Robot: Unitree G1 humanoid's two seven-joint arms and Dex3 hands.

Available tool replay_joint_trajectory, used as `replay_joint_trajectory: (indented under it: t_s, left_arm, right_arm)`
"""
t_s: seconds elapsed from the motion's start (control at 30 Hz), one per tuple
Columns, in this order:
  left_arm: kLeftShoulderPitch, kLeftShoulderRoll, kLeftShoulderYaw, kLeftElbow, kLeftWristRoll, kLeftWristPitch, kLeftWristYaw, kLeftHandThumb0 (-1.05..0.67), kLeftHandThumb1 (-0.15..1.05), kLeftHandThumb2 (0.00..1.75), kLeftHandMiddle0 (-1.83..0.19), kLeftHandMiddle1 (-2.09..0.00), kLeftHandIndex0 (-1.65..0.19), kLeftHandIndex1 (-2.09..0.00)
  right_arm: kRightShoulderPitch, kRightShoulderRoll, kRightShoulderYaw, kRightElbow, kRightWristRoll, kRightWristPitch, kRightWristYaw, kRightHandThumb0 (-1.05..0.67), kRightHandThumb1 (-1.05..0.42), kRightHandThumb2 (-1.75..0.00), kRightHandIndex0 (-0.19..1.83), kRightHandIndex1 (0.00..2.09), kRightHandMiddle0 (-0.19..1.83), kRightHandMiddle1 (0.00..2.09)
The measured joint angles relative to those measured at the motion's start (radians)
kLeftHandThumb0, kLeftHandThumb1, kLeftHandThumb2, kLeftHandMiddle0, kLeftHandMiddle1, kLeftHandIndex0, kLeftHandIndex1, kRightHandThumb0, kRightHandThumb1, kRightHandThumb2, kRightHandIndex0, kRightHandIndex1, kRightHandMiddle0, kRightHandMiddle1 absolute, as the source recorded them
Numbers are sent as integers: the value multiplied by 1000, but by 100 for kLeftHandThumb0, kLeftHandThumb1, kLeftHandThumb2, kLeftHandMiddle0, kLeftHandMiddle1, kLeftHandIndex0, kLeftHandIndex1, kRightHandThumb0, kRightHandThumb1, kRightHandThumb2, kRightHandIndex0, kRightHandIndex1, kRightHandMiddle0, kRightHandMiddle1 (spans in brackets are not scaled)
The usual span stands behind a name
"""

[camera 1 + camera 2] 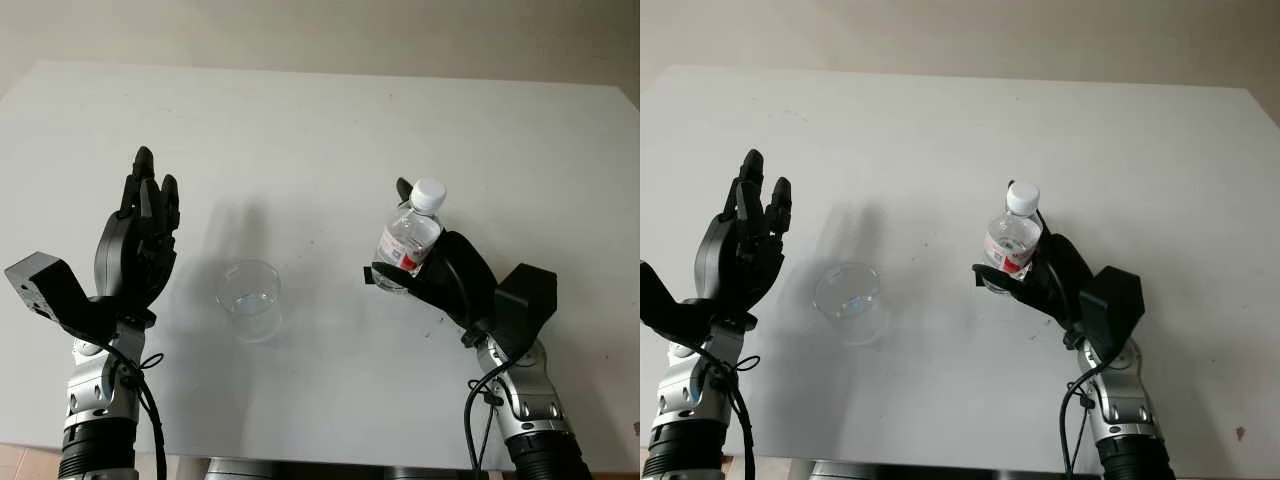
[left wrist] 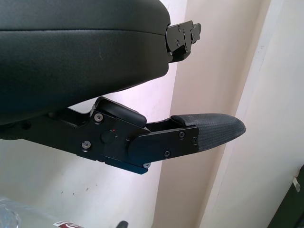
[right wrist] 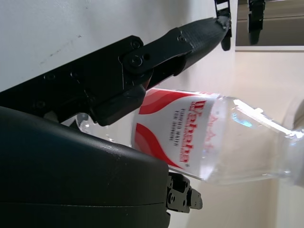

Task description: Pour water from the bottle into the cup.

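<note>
Capped bottle (image 1: 408,238) standing beside the cup (image 1: 249,297)

Right hand (image 1: 450,278) fingers are spread open around its thin, slippery, squeezable midsection; left hand (image 1: 137,245) open above the tabletop (image 1: 320,130).

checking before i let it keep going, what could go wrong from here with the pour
1. The bottle, standing on the table within the open right hand, has its white cap on; upright like this, no water would likely come out.
2. The clear cup stands alone, apart from the bottle; the open left hand is raised beside it without steadying it, so a bump or stream could tip the cup or miss.
</note>
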Motion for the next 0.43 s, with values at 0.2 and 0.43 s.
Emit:
replay_joint_trajectory:
  t_s: [0.2, 0.43]
  left_arm:
    - [0, -1, 0, 0, 0, 1, 1, -80, 105, 57, 19, -4, 19, -3]
    - [0, -1, 0, 0, 0, 0, -4, -79, 105, 57, 19, -3, 19, -2]
  right_arm:
    - [17, 4, -15, -12, 15, -12, -26, -105, -96, -6, -19, 0, -19, 0]
    - [25, 15, -26, -34, 40, -13, -47, -103, -96, -5, -19, 0, -19, 0]
